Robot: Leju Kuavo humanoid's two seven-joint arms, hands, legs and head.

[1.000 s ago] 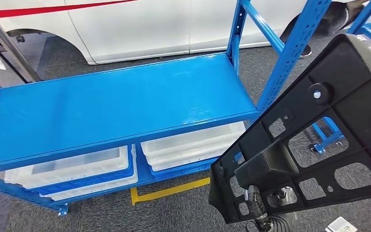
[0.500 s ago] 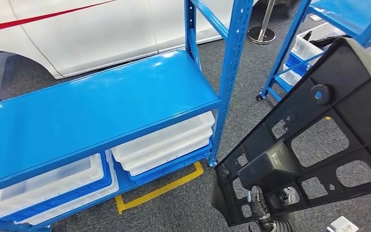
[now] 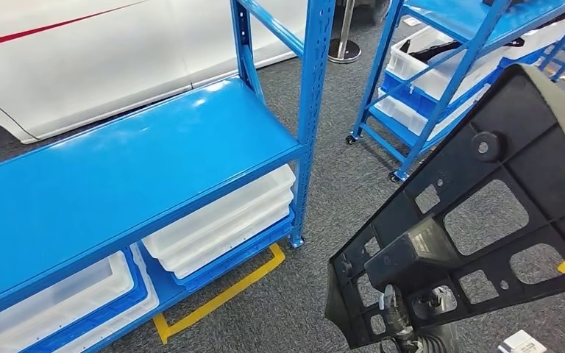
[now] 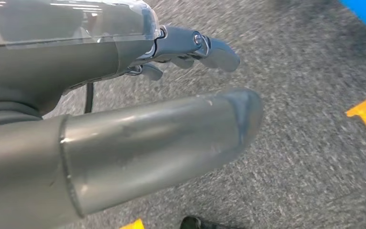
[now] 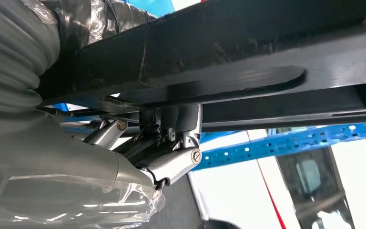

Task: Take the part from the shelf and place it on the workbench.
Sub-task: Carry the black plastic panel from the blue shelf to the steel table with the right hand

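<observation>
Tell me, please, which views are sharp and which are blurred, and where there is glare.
Head view: sharp, with soft glare on the blue shelf. Left wrist view: the carpet is streaked by motion blur, while the left hand is fairly sharp. Right wrist view: the black part is dark, and the background behind the right hand is overexposed white.

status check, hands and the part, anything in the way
Right hand grips the black part, raised over grey carpet. Left hand holds nothing, fingers apart. Blue shelf rack to the left, second blue rack ahead; workbench unseen.
</observation>
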